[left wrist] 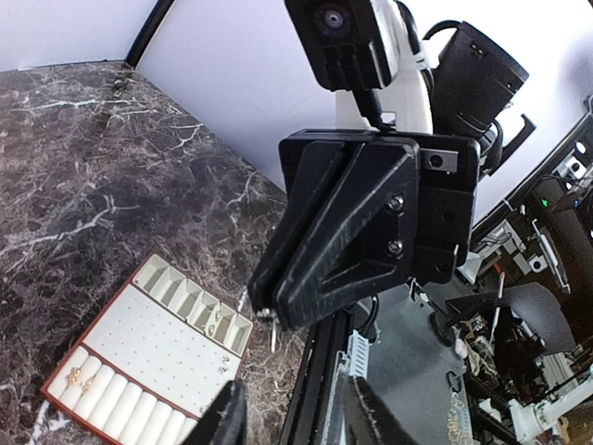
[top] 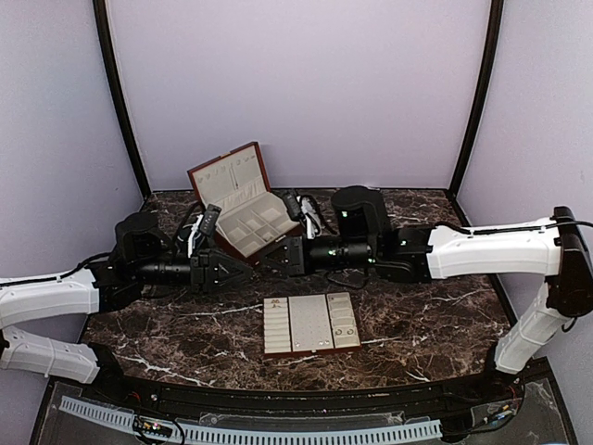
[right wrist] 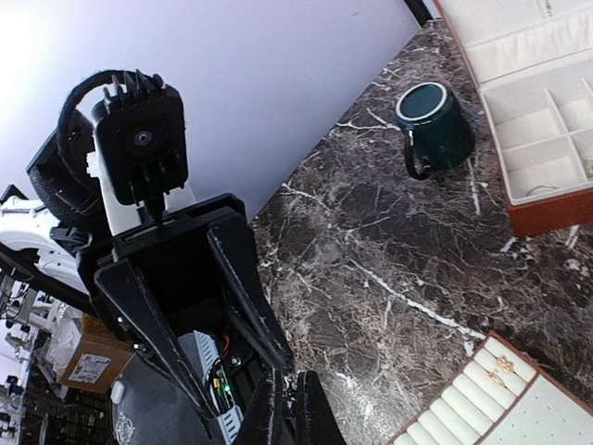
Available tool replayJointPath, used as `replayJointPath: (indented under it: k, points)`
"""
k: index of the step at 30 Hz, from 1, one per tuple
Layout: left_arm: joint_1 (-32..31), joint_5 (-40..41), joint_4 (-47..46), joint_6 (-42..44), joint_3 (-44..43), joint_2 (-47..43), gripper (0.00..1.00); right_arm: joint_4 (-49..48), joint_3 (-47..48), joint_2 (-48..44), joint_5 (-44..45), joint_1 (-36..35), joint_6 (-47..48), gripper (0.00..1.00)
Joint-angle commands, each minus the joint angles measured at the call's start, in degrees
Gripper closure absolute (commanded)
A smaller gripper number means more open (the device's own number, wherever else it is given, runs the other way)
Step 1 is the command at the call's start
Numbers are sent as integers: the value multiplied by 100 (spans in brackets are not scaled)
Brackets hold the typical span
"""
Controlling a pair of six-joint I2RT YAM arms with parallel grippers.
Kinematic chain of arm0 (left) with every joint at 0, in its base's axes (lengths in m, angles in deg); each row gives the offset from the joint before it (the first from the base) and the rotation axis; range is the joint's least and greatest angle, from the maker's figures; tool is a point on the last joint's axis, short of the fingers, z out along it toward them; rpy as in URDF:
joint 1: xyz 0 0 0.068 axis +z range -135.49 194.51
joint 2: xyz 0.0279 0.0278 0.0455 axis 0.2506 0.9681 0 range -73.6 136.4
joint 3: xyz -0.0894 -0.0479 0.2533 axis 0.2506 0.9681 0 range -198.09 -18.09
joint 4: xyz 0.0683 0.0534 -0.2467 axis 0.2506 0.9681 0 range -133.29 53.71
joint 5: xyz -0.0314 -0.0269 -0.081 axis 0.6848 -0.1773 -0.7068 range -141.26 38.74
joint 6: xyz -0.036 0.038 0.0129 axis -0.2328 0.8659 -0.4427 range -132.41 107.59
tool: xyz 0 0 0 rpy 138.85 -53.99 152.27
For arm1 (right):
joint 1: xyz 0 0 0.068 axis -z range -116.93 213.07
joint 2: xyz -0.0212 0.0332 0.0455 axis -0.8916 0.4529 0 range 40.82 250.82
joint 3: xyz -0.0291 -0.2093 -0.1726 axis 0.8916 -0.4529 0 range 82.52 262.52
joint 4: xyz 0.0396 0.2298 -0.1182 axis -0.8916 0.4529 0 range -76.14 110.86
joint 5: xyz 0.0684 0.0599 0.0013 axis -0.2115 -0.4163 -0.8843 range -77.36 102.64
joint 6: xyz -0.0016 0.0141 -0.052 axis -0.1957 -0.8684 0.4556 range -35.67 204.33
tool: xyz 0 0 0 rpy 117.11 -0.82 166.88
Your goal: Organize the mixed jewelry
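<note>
From above, the left gripper [top: 243, 269] and right gripper [top: 283, 257] meet tip to tip between the box [top: 243, 209] and tray [top: 310, 324]: a hand-over, I judge. The left wrist view shows the left's own fingers spread and empty, the right's tips pinched on what looks like a tiny pale stud [left wrist: 273, 336], with other jewelry [left wrist: 79, 375] lying in the tray. The right wrist view shows its fingers pressed together; next it should carry the stud to a tray slot, gently, the hold being slight.
</note>
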Motion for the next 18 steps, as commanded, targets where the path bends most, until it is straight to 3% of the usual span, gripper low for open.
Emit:
replayJointPath:
  k: [1,5,10,18]
  points:
    - [-21,130,273,167,99,-345,58,825,149,-410,745,10,574,100]
    - [-18,302,346,87,216,-474,49,1486,203,-557,1110,3,957,100]
    - [-17,470,644,-184,219,-119,48,2319,59,-741,2061,-150,1281,100]
    - [-261,870,550,-419,539,628,48,2791,-498,-567,2956,-759,1124,100]
